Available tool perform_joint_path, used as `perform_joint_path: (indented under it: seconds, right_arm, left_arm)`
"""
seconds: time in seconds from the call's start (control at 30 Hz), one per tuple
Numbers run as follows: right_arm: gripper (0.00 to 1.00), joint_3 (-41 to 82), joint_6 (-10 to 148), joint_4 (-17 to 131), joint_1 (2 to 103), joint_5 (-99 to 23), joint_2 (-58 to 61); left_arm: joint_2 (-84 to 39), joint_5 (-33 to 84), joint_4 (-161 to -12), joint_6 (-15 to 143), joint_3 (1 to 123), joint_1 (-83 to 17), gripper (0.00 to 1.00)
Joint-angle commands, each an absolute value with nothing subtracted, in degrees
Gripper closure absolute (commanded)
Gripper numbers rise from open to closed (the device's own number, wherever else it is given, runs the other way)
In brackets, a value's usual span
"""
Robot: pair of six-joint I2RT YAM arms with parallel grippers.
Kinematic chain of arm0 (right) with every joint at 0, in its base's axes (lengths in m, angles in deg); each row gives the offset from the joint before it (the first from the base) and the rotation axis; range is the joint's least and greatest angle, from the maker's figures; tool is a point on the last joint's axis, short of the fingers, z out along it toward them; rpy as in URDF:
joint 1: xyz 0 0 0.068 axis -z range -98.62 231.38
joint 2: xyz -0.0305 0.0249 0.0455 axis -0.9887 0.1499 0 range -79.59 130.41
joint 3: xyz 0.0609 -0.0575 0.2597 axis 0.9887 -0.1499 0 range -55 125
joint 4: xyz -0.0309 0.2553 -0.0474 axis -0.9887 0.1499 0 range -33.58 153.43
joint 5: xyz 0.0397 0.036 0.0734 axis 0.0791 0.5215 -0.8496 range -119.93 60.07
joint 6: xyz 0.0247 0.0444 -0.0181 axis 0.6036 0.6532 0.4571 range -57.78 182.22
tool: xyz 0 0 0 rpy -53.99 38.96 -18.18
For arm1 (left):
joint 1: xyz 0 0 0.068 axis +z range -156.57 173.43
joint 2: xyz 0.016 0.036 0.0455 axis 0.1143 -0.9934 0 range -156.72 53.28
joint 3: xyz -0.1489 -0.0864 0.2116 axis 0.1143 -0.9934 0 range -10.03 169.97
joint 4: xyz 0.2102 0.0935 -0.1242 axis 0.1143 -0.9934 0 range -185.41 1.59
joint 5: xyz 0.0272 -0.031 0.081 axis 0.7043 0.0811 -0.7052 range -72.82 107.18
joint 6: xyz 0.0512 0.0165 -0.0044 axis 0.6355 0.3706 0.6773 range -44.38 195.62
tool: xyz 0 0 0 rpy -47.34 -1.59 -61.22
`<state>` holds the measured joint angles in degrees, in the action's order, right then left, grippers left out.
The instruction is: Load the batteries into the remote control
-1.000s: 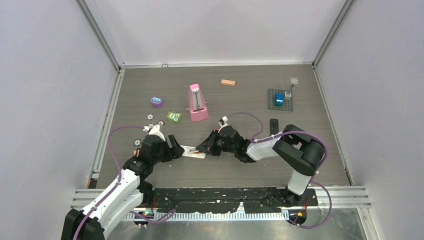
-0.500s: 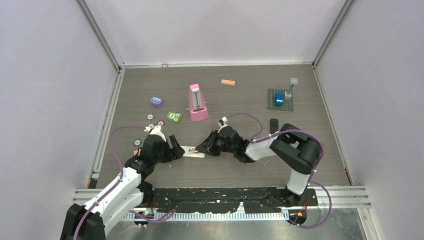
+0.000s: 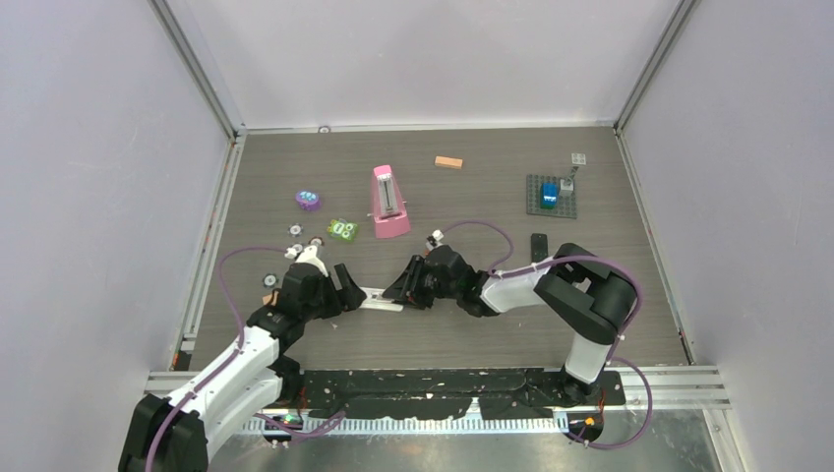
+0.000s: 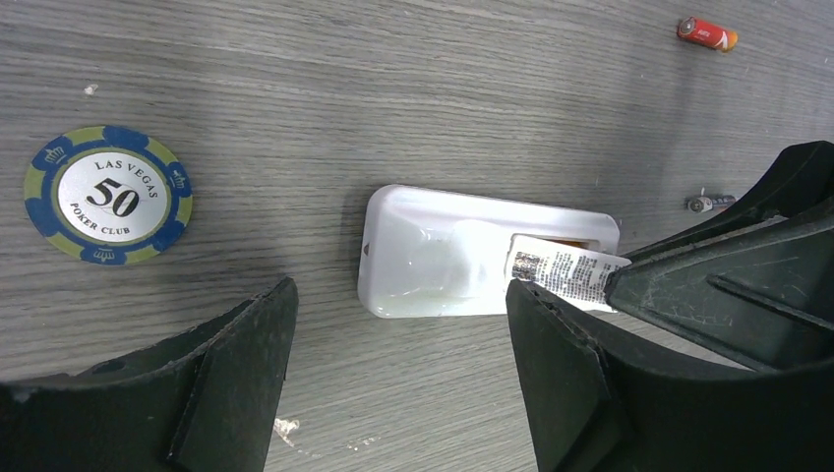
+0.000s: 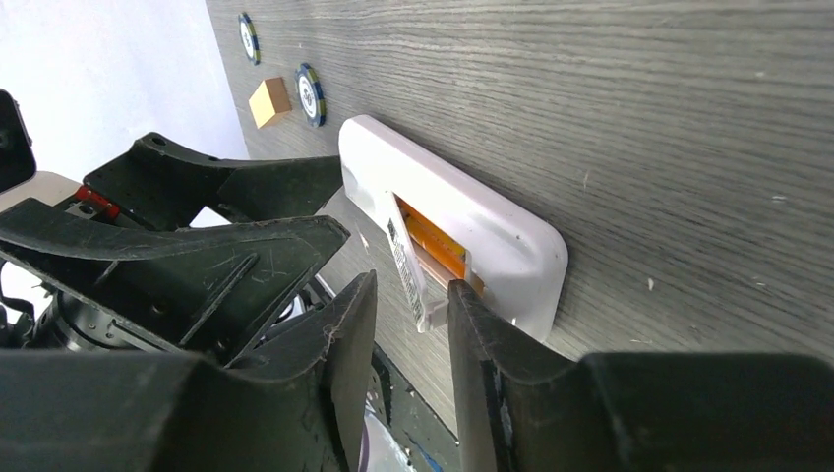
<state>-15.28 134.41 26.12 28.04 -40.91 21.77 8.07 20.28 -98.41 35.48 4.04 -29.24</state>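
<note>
Remote control [image 3: 379, 299] lies back up on the wooden table [image 3: 472, 334], closer to the arm bases than any other loose thing. The left gripper [image 4: 400, 300] hangs spread wide on the remote's near side, toward its left end. Its black fingers [image 4: 236, 364] grasp nothing.

The right gripper [image 5: 413, 295] is at the remote's right end, where the battery bay is uncovered. Its fingers stand close together with the thin labelled cover [image 5: 405, 265], tilted up on edge, in the gap between them. Whether they pinch it, I cannot tell. One orange battery [image 5: 433, 241] sits inside the bay. A red battery [image 4: 706, 33] lies loose beyond the remote and to its right, well apart from it.

A blue-and-green poker chip [image 4: 108, 195] lies left of the remote, near it, and a small tan cube [image 3: 268, 297] lies further left. A small black slab [image 3: 539, 246] lies far to the remote's right. Beyond the remote are a green toy [image 3: 342, 229] and a pink wedge-shaped object [image 3: 389, 202], with a purple toy [image 3: 308, 200] further left. Further right is a grey baseplate [image 3: 536, 205] carrying a blue brick [image 3: 549, 191]. A tan block [image 3: 448, 162] lies farthest beyond the remote.
</note>
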Motion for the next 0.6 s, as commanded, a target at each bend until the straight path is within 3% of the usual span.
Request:
perform_joint_path:
  seconds: [0.0, 0.37, 0.57]
  right_arm:
    - [0.6, -10.77, 131.24, 34.12, 28.18, -41.84, 19.0]
    - [0.47, -4.85, 125.8, 46.73, 28.71, -41.39, 18.31]
    - [0.32, -3.24, 123.9, 50.39, 28.72, -40.08, 16.73]
  left_arm:
    - [8.62, 19.42, -98.22, 35.18, 6.0, -28.9, 0.21]
    - [8.77, 19.38, -98.49, 35.43, 6.41, -28.89, 0.2]
    - [8.69, 19.16, -98.36, 35.44, 6.5, -28.88, 0.2]
